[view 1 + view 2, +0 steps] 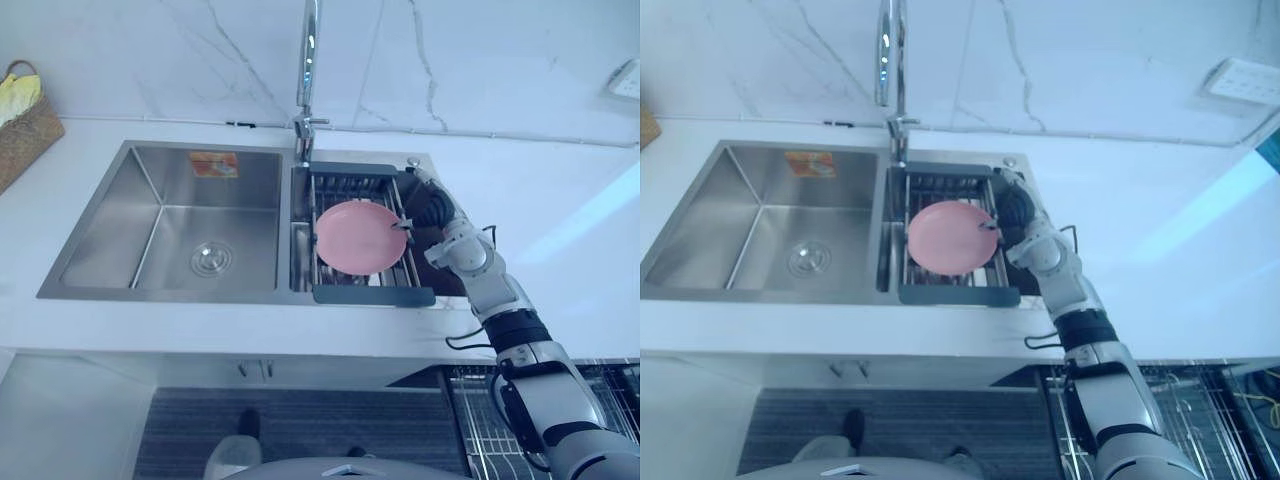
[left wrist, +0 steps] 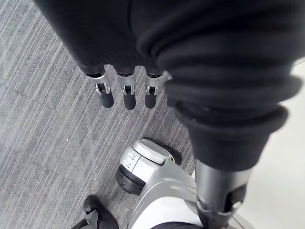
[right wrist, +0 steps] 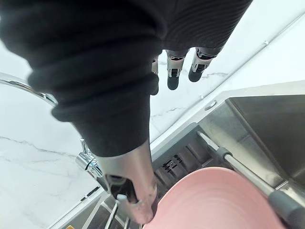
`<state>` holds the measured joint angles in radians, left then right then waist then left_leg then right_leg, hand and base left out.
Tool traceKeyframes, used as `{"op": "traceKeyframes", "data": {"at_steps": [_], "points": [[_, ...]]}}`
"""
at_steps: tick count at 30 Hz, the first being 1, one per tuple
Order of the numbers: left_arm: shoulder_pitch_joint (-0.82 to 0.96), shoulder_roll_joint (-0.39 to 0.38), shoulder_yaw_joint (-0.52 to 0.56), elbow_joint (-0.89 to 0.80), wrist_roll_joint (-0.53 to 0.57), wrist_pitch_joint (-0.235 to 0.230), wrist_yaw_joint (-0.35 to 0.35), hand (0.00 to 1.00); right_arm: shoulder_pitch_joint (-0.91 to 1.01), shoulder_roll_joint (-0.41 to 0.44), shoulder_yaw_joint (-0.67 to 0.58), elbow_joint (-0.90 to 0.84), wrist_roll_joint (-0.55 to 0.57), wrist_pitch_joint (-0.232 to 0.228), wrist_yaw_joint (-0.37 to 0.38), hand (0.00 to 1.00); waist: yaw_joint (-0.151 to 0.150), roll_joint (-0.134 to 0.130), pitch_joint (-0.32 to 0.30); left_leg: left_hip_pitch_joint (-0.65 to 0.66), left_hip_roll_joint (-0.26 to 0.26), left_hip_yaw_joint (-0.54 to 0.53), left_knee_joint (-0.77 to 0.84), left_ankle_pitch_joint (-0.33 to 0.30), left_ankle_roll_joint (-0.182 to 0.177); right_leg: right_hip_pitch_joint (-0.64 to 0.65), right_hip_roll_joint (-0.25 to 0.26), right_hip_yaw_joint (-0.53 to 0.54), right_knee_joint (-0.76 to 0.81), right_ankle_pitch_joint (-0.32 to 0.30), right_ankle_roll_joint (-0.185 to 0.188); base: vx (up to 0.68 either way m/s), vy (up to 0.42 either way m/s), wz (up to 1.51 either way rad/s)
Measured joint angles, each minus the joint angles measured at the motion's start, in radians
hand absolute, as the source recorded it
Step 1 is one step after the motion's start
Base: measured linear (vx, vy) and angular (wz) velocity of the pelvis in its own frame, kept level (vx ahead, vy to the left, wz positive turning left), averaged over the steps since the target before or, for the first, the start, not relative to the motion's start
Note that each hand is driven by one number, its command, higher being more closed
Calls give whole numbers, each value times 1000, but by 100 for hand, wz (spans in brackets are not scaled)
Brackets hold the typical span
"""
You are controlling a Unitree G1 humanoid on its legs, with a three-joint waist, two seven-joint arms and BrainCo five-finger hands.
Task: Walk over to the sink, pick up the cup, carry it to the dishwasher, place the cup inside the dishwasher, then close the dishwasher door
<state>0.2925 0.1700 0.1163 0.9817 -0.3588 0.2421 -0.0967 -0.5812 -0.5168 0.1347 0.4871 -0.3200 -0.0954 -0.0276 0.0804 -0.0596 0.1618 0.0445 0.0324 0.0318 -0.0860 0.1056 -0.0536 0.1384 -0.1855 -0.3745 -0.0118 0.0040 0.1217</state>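
Pink plate rests in the sink rack; right hand, fingers straight, thumb at its rim, may knock it loose.

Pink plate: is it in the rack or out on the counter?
In: the pink plate sits inside the dish rack over the sink.

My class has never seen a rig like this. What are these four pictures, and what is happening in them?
A humanoid robot with two arms stands at a kitchen counter. The two eye views look down from its head. Each wrist view looks along one hand. In the counter is a steel sink with a faucet behind it. A rack in the right basin holds a pink plate. The right hand is at the plate's edge with its fingers straight, so nothing is held. The left hand hangs open above the floor.
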Motion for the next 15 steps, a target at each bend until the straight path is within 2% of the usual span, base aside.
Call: {"op": "traceKeyframes", "data": {"at_steps": [2, 7, 12, 15], "points": [[2, 0, 0, 0, 0, 0, 2, 0, 0, 0, 0, 0, -1, -6, 10, 0, 0, 0, 0, 7, 2, 10, 0, -4, 0, 1, 0, 10, 0, 1, 0, -22, -10, -16], [6, 0, 0, 0, 0, 0, 2, 0, 13, -14, -1, -35, -2, -42, 103, 0, -9, 0, 0, 9, 2, 20, 0, -10, 0, -1, 0, 16, -3, 3, 1, -16, -9, -7], [6, 0, 0, 0, 0, 0, 2, 0, 33, -59, 12, -78, -43, -115, 193, 0, -8, -1, -1, 8, 2, 20, 0, -11, 0, -1, 0, 12, -8, 4, 4, 0, 0, 0], [6, 0, 0, 0, -1, 0, 2, 0, 33, -80, 23, -78, -48, -133, 210, 0, -8, -1, -1, 7, 2, 19, 0, -11, 0, 0, 0, 10, -8, 9, 11, 0, 0, 0]]}}
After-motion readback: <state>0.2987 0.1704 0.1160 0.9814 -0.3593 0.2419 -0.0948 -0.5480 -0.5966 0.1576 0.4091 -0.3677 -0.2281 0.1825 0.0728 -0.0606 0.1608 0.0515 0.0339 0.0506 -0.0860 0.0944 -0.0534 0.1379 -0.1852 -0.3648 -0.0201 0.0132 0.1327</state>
